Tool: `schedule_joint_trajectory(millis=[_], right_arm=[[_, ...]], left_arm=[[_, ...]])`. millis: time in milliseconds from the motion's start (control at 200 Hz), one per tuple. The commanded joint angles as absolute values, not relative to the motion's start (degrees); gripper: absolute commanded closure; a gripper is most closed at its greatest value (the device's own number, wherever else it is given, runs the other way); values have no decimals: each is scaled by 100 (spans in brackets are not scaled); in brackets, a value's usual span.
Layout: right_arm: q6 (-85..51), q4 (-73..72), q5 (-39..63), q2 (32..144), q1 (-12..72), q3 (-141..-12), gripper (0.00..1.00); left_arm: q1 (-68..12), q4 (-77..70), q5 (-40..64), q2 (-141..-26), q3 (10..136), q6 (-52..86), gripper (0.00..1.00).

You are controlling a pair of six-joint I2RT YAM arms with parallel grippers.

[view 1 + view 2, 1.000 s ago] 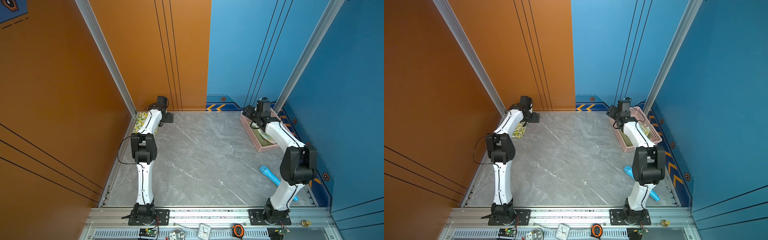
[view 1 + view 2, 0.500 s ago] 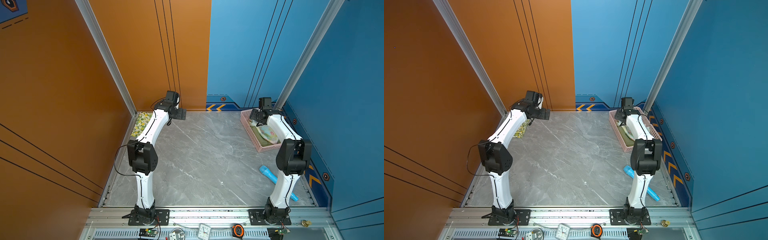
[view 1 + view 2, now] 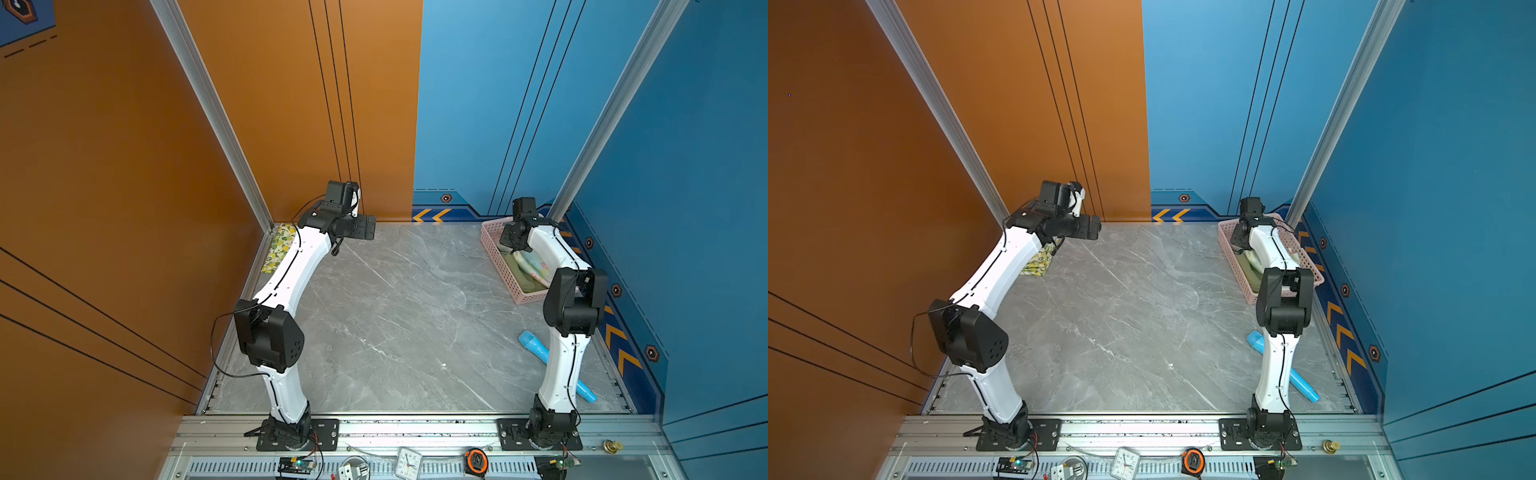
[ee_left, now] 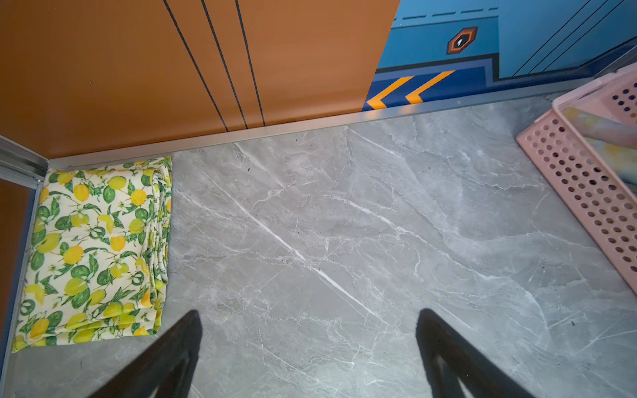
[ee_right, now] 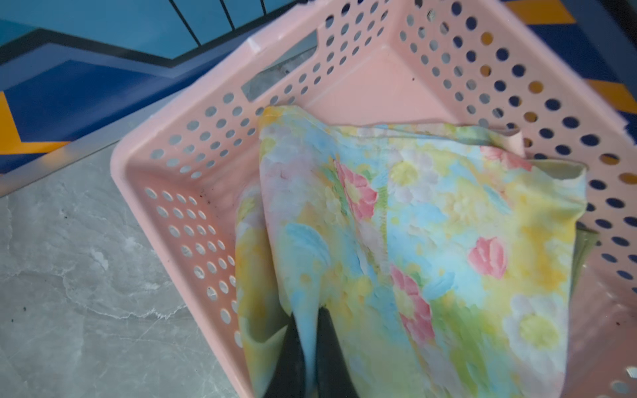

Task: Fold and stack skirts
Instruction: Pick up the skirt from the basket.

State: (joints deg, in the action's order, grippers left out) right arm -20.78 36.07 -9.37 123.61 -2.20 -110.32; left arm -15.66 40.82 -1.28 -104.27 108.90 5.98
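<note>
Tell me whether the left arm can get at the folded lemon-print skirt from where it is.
Probably yes. The lemon-print skirt lies flat in the corner close beside the open left pincer, with nothing on top of it. Only the orange wall at two of its edges crowds the approach.

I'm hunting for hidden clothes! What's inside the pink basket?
In the pink basket, the pastel flowery skirt lies on top, pinched by the right claw. An olive green skirt peeks out underneath. Anything below is covered.
</note>
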Motion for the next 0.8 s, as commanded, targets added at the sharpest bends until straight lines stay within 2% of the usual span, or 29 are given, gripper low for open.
schedule_joint_trajectory(millis=[0,481,641,796], right_arm=[[-2035,3735,-1172,11698,-349,-11274,100],[-1617,3735,-1748,10458,-411,-11840,100],[-1318,3659,-2032,9863,138,-11936,100],[-1169,3652,-2251,9352,1008,-11683,100]], left_arm=[[-1598,4035,52,-10143,10687,703,2],[-1576,3876,172,-8878,9174,725,2],[-1505,3850,191,-8325,8538,719,2],[-1302,3762,172,-7773,7803,789,2]])
